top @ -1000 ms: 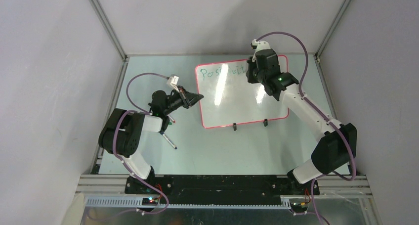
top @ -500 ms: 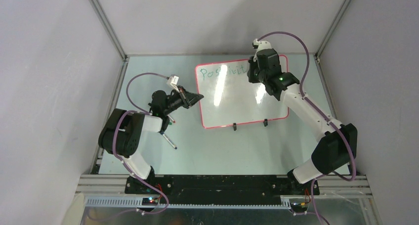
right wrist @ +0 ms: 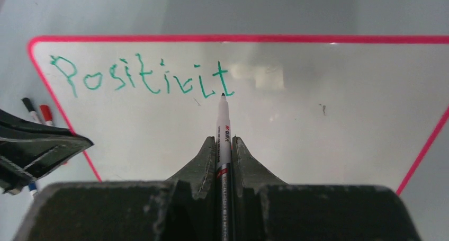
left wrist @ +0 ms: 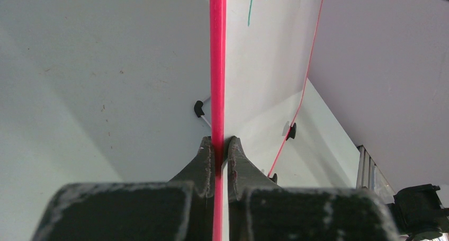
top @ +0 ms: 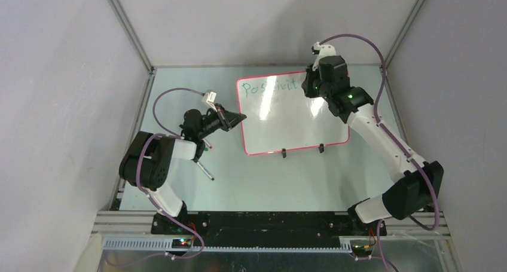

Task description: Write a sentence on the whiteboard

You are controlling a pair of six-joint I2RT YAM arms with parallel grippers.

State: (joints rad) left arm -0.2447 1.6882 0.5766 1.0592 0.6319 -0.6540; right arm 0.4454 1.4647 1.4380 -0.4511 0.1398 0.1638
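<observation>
The whiteboard (top: 287, 125) sits on the pale table (top: 239, 182) toward its far side, between the two arms, with its red-pink rim unbroken all round and two small black feet along its near edge. The left gripper (left wrist: 218, 143) has its jaws pressed onto the board's left rim, and the pink edge runs straight up between the two fingers. The sentence (right wrist: 143, 79) runs in green along the upper left of the board and reads "Positivit", with white surface to the right of the last letter. The right gripper (right wrist: 219, 141) is over the board's upper right part, its jaws pinching a white-barrelled marker (right wrist: 223, 122). The marker's dark tip is at the foot of the final "t"; contact with the surface cannot be confirmed. The barrel carries red brand print beginning with what looks like "M&G", and the smaller lines below it are too fine to read. A thin loose pen (top: 206, 171) lies on the table near the left arm. In the right wrist view, a black-capped marker (right wrist: 30, 108) and a red-capped marker (right wrist: 46, 114) lie just outside the board's left rim.
</observation>
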